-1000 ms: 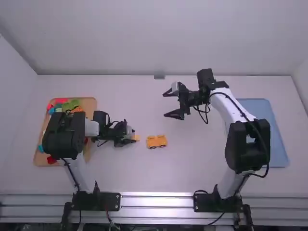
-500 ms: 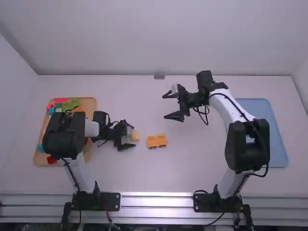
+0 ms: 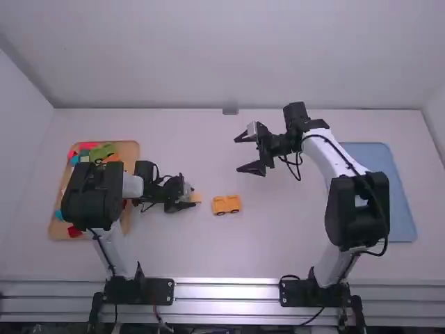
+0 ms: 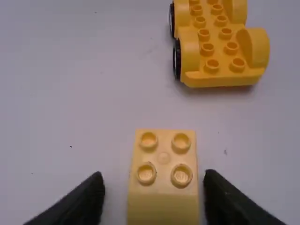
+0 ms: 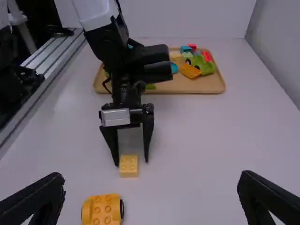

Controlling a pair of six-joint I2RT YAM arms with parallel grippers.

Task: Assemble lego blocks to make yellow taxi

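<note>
I judge the step in hand to be picking up the next piece for the taxi; the yellow four-stud block (image 4: 164, 201) sits studs up on the bench (image 3: 264, 250), about midway between its near and far edges, with the yellow wheeled chassis (image 3: 226, 204) near it, toward the right edge; my left claw (image 5: 132, 162) straddles the block, fingers part-way apart, a gap showing along one side, so I read no grip; next I would want it centred and closed, then the block lifted over the chassis studs and pressed down square; my right claw (image 3: 237, 152) hangs spread wide, holding nothing.
</note>
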